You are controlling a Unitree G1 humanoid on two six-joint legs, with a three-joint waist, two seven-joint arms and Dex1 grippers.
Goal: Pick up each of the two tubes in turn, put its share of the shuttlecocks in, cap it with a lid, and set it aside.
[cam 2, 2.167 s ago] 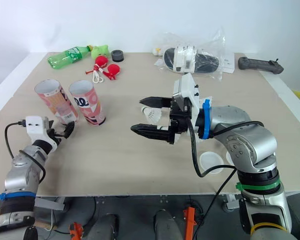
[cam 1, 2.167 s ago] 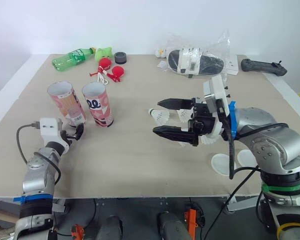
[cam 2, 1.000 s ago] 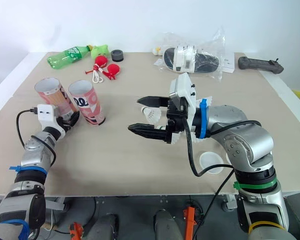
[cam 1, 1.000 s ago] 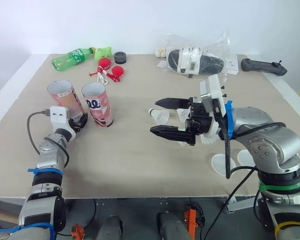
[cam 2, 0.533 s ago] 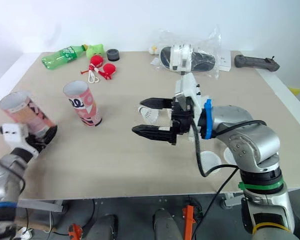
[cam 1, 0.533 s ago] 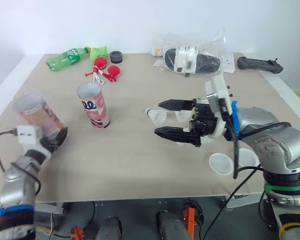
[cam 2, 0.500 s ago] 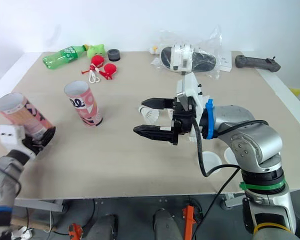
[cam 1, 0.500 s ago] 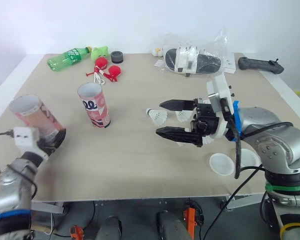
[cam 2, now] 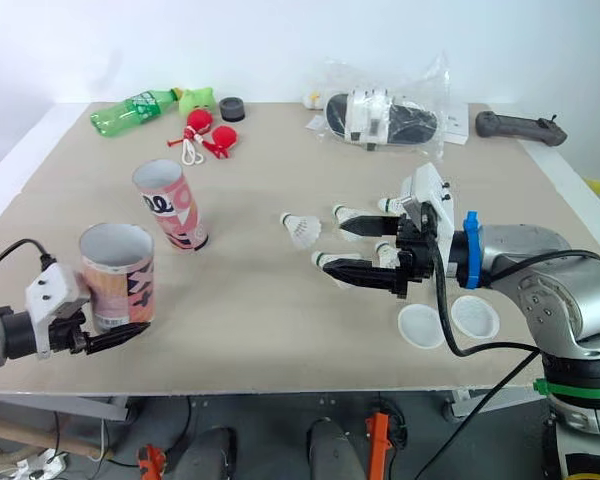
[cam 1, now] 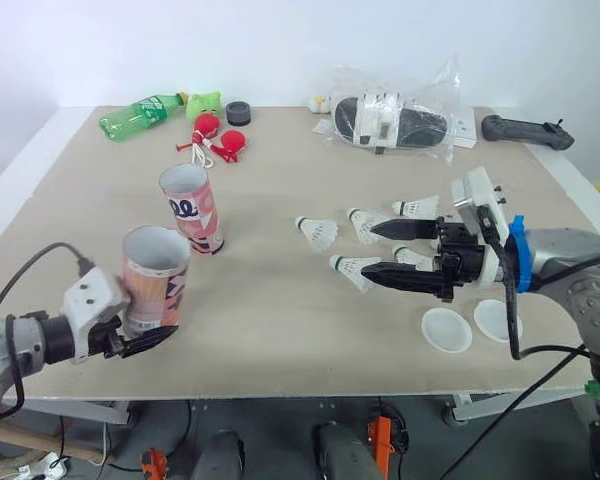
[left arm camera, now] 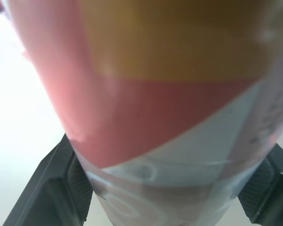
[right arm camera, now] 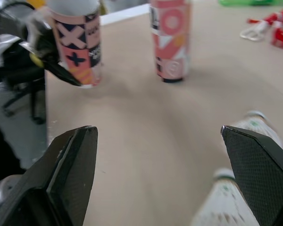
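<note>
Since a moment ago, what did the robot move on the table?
The left gripper took hold of one tube and carried it away from the other tube toward the near edge of the table, upright. The right gripper, open, drew back to the right over the shuttlecocks. The other tube, shuttlecocks and lids stayed put.

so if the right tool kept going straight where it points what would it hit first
Probably the standing tube: the right tool points across bare table roughly at it, though a shuttlecock lies close beside that path; depth is unclear.
</note>
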